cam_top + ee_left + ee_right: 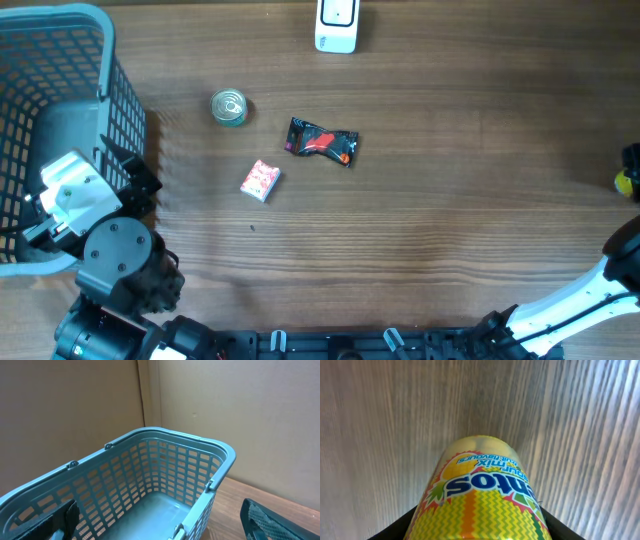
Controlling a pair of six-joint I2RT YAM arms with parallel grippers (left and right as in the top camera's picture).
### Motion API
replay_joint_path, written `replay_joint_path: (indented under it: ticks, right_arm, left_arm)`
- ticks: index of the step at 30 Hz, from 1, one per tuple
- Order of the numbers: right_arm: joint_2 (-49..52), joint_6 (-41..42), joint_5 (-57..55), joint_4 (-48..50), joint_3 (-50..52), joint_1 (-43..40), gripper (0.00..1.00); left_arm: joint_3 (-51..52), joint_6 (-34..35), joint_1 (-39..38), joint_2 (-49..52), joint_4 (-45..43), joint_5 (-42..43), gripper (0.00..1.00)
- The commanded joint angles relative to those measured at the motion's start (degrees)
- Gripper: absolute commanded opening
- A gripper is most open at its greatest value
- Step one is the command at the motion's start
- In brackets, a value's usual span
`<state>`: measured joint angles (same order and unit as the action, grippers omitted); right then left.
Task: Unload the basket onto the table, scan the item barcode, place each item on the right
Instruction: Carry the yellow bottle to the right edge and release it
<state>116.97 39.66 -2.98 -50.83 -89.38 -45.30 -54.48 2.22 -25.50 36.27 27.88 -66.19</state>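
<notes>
overhead, progress: a yellow bottle [625, 182] is seen at the far right edge, well apart from the white scanner [336, 25] stood at the top of the surface [450, 230]; the scan is judged done.
overhead, other items: a can [229, 107], a black wrapper [322, 142] and a pink packet [261, 180] are left lying apart, untouched.
overhead, hidden: the right arm [570, 300] is cut off by the frame, so the grip on the bottle cannot be made out here.
left wrist, progress: the left claw [160, 527] is held wide apart with nothing gripped, over the basket [220, 460]; no part in the scan is shown.
left wrist, hidden: only finger ends are shown at the lower corners; the basket floor is partly cut off.
right wrist, progress: the right claw [482, 532] is clamped on the bottle, with bare surface behind it; pickup and scan are judged done, while letting go of it is left.
right wrist, hidden: no barcode can be found; the label is cropped, and whether the bottle is lifted cannot be told.
</notes>
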Motion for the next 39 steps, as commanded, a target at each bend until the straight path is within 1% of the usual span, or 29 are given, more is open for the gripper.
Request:
replay_joint_path:
  ticks: [1,5,8,10,11,13,14,16,18,22,24,32,39]
  right_arm:
    - [-2.05,2.84,0.48,-0.72,1.42,0.52,0.45]
    - [-2.05,7.17,0.50,0.57,5.20,0.79,0.47]
    - [-2.05,7.26,0.46,2.12,6.56,0.81,0.52]
    - [-2.05,7.17,0.48,2.54,6.56,0.81,0.62]
    - [-2.05,7.08,0.48,2.97,6.56,0.81,0.65]
    - [-2.05,5.68,0.48,4.09,6.56,0.81,0.78]
    - [-2.08,4.55,0.46,4.57,6.54,0.81,0.81]
    - [-2.05,1.97,0.39,5.11,6.54,0.81,0.83]
    - [-2.08,1.81,-0.17,5.16,6.54,0.81,0.88]
    - [-2.08,1.22,0.63,5.14,6.51,0.83,0.93]
    - [-2.12,0.66,1.99,4.85,6.51,0.81,1.00]
    - [-4.04,0.44,3.50,0.59,6.36,0.87,1.00]
    - [-10.29,0.83,3.45,-2.49,6.36,1.92,1.00]
  left_arm:
    - [-0.68,0.15,0.22,0.02,-0.13,-0.94,1.00]
    - [-0.68,0.15,0.22,0.02,-0.13,-0.94,1.00]
    - [-0.66,0.13,0.22,0.02,-0.13,-0.96,1.00]
    - [-0.68,0.13,0.22,0.02,-0.13,-0.96,1.00]
    - [-0.66,0.13,0.22,0.02,-0.13,-0.96,1.00]
    - [-0.66,0.13,0.22,0.02,-0.13,-0.96,1.00]
    - [-0.66,0.13,0.22,0.02,-0.13,-0.96,1.00]
    - [-0.66,0.13,0.22,0.02,-0.13,-0.96,1.00]
    - [-0.66,0.13,0.22,0.02,-0.13,-0.96,1.00]
    - [-0.68,0.13,0.22,0.02,-0.13,-0.96,1.00]
    - [-0.66,0.13,0.22,0.02,-0.13,-0.96,1.00]
    - [-0.66,0.13,0.22,0.02,-0.13,-0.96,1.00]
    - [-0.66,0.13,0.22,0.02,-0.11,-0.96,1.00]
